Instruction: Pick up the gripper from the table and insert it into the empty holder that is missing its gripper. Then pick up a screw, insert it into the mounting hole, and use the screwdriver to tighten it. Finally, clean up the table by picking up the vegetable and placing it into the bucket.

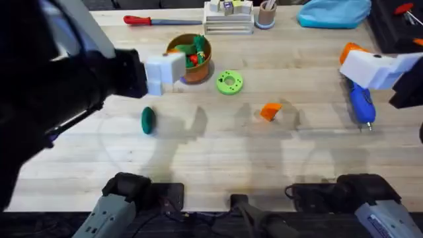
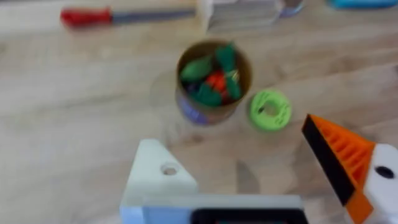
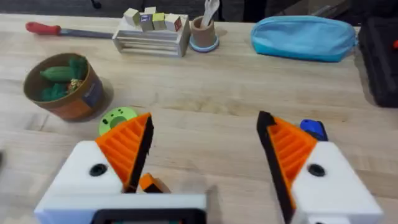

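The small orange piece lies on the table right of centre, and its tip peeks up between my right fingers. My left gripper hovers open beside the bucket. One of its fingers is the bare white holder with a mounting hole; the other carries an orange pad. My right gripper is open above the blue screwdriver. A dark green vegetable lies on the table at the left. The screw is out of view.
The bucket holds several green and red vegetables. A flat green disc sits just right of it. Along the far edge are a red-handled tool, a white rack, a small cup and a blue pouch.
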Robot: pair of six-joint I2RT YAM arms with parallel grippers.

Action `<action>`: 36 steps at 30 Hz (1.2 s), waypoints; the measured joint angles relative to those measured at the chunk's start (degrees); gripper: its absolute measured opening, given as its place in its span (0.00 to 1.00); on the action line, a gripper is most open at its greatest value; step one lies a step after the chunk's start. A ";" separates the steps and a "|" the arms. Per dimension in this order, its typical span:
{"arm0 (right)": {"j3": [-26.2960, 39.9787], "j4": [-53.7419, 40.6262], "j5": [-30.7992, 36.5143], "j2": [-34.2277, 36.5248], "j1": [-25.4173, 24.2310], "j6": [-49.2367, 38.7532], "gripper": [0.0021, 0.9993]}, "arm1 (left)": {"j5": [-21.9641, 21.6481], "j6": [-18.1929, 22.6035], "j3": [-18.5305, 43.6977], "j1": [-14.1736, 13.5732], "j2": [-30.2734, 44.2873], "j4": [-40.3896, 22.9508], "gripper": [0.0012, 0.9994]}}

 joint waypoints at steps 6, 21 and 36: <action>0.02 -1.67 0.00 0.00 0.00 0.00 0.99 | 1.22 0.85 0.56 -2.56 -2.75 8.61 0.99; 0.02 -1.76 -0.02 0.00 0.00 0.00 0.99 | 1.44 1.24 0.56 -2.58 -2.37 9.67 0.99; 0.02 -1.78 -0.02 0.00 0.00 0.00 0.99 | 3.81 4.63 -0.98 -3.83 -3.37 16.80 0.99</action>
